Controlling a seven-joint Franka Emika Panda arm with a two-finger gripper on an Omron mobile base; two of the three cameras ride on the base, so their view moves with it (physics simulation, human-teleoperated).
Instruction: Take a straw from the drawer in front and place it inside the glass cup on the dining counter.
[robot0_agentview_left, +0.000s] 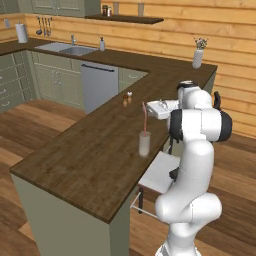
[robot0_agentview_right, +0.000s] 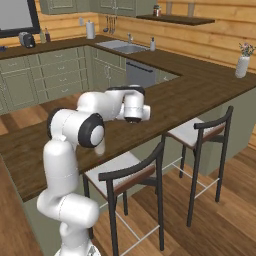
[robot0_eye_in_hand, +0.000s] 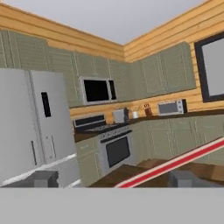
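Straw (robot0_agentview_left: 144, 118) stands near-upright in glass cup (robot0_agentview_left: 144, 143).

I see counter (robot0_agentview_left: 90, 145) dark matt wood plank; cup (robot0_agentview_left: 144, 143) translucent glass; straw (robot0_agentview_left: 144, 119) smooth pink; fridge (robot0_eye_in_hand: 33, 127) brushed metal.

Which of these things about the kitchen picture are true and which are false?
1. The straw stands in the cup. True.
2. The cup lies tipped over on the floor. False: it stands upright on the counter.
3. The end effector is open. True.
4. The vase stands beside the cup. False: it stands at the counter's far corner.
5. Two small shakers stand on the counter beyond the cup. True.
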